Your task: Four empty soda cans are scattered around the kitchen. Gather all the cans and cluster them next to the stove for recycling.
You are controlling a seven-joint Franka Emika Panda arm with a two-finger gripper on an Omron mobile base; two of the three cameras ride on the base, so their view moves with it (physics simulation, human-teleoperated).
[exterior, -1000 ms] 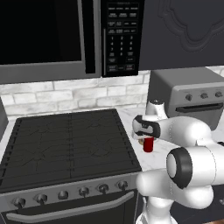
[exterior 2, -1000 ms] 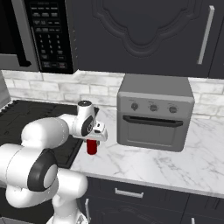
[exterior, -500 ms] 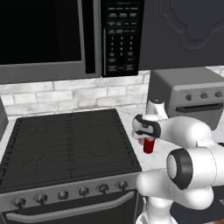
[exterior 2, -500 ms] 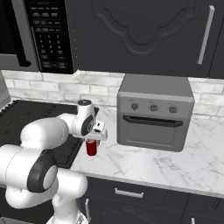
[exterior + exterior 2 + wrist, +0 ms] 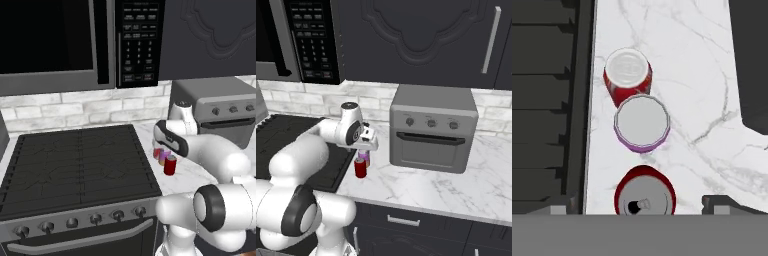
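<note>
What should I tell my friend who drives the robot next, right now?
Gripper: open, holding nothing, jaws wide above the nearest red can.
Cans: three stand upright in a row on the marble counter beside the stove: nearest red can, purple can, far red can.
Done: three cans clustered by the stove.
Left: find the fourth can, bring it here.

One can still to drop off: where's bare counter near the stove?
Bare marble counter between the can row and the toaster oven, and in front of the oven toward the counter edge. Crowded: the strip along the stove, where red can, purple can and red can stand in line.
</note>
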